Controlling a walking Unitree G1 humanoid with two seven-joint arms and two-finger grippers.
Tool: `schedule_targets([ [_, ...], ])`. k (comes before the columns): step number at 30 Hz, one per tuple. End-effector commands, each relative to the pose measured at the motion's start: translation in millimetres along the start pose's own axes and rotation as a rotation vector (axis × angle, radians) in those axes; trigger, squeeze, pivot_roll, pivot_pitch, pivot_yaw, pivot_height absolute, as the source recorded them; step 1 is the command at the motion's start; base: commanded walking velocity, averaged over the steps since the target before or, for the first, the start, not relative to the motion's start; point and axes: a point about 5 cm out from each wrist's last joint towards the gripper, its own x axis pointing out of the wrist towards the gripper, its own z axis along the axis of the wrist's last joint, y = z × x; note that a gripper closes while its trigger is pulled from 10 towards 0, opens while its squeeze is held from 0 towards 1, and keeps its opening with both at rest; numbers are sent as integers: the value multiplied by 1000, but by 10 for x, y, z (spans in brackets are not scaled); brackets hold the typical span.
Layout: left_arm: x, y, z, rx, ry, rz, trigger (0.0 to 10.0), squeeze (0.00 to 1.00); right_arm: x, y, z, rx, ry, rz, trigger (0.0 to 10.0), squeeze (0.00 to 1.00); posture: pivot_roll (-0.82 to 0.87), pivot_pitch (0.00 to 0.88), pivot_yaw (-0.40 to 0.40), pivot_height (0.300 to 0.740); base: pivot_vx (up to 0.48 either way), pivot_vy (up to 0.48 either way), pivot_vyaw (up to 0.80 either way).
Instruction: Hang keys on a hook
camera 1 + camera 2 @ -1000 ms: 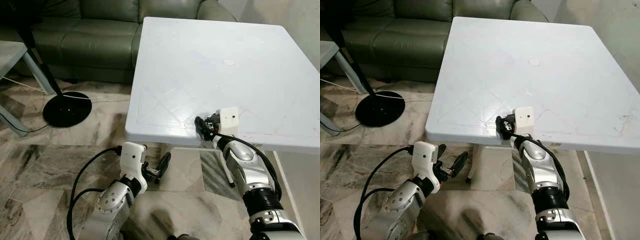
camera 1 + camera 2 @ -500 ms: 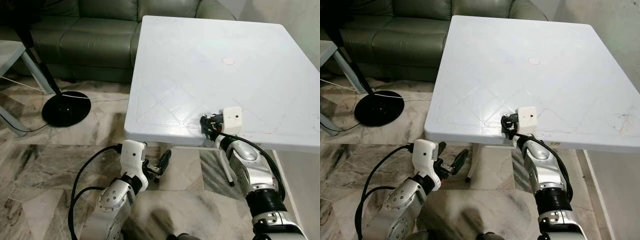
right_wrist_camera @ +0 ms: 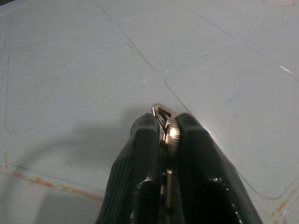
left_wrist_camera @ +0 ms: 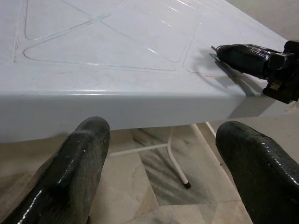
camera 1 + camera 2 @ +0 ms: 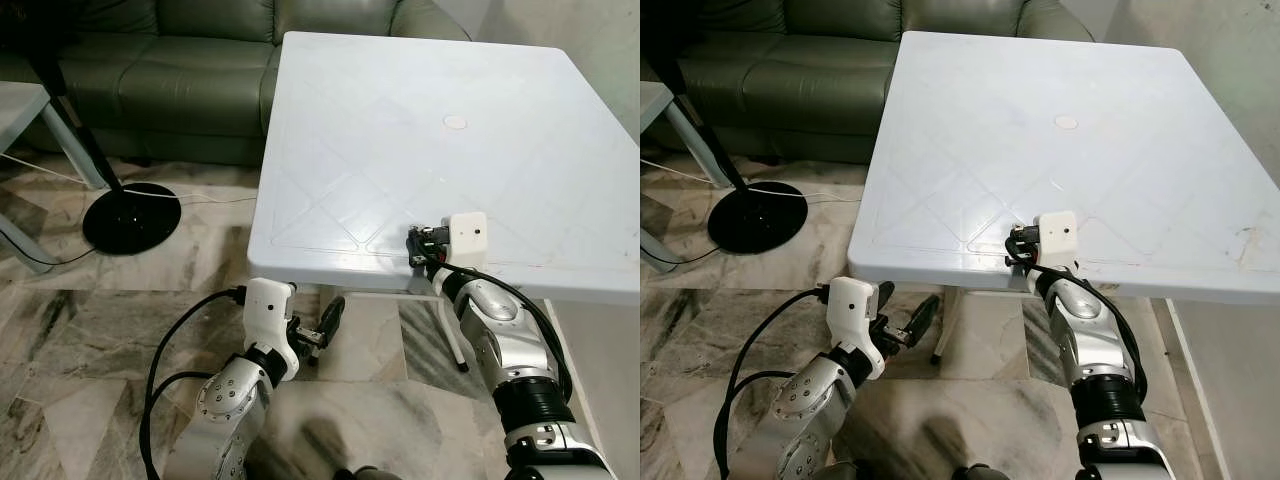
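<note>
My right gripper point(image 5: 415, 245) is held just above the white table point(image 5: 400, 120) close to its front edge. In the right wrist view its fingers point(image 3: 145, 140) are shut on the keys point(image 3: 163, 113); a silver triangular metal loop pokes out between the tips just above the tabletop. My left gripper point(image 5: 325, 325) hangs below the table's front edge with its two fingers point(image 4: 84, 158) spread open and nothing between them. The left wrist view looks down across the table rim and at the right gripper's black tips point(image 4: 238, 56) held above the top.
A green leather sofa point(image 5: 200, 70) stands behind the table. A black round stand base point(image 5: 132, 217) with a cable sits on the marble floor at the left, beside a grey table leg point(image 5: 75, 150). White table legs point(image 5: 450, 340) stand under the tabletop.
My right gripper has moved a little to the right and further over the tabletop, still shut on the keys. The left arm has barely moved.
</note>
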Motion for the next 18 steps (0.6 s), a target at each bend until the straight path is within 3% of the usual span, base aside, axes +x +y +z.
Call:
schedule_targets([
  [1, 13, -17, -35, 12, 13, 3, 10000, 0, 3, -19, 21, 7, -9, -11, 0, 0, 29, 127, -77, 740, 0, 0, 0],
  [11, 28, -10, -34, 15, 7, 6, 10000, 0, 14, -17, 63, 32, -42, -11, 0, 0, 32, 115, -80, 740, 0, 0, 0],
  [18, 56, -5, -11, 15, -5, 9, 10000, 0, 8, -66, 218, 147, -158, -7, 0, 0, 31, 118, -80, 740, 0, 0, 0],
])
